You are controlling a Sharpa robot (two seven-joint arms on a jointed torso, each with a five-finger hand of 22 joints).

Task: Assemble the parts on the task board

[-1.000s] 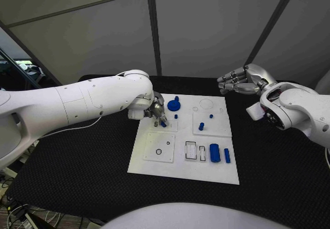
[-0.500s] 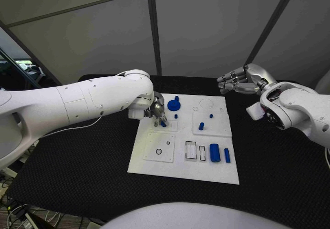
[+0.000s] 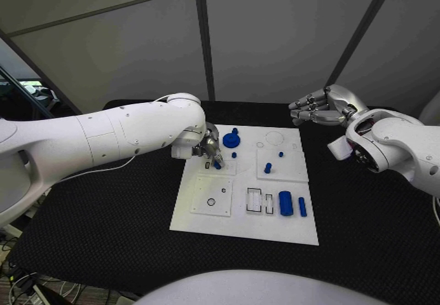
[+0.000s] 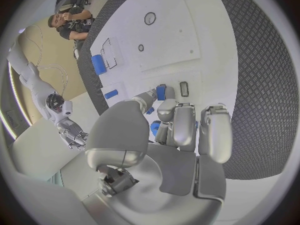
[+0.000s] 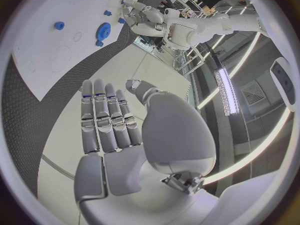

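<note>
The left robot hand [image 3: 210,150] pinches a small blue part [image 4: 161,92], mostly hidden, on the task board [image 3: 246,222]; the right robot hand [image 3: 321,107] hangs released, upper right.

We count one white task board [image 3: 240,219] on one black table [image 3: 101,229]. On the board we see eight blue parts: one round gear-like part [image 3: 232,140], one small part just behind it, one large cylinder [image 3: 286,203], one slim bar [image 3: 302,206], one upright peg [image 3: 268,168], two very small studs [image 3: 234,154], and one piece [image 3: 217,164] at the left robot hand [image 3: 207,149]. There are two robot hands; the right one [image 3: 316,108] is over the table's far edge.
</note>
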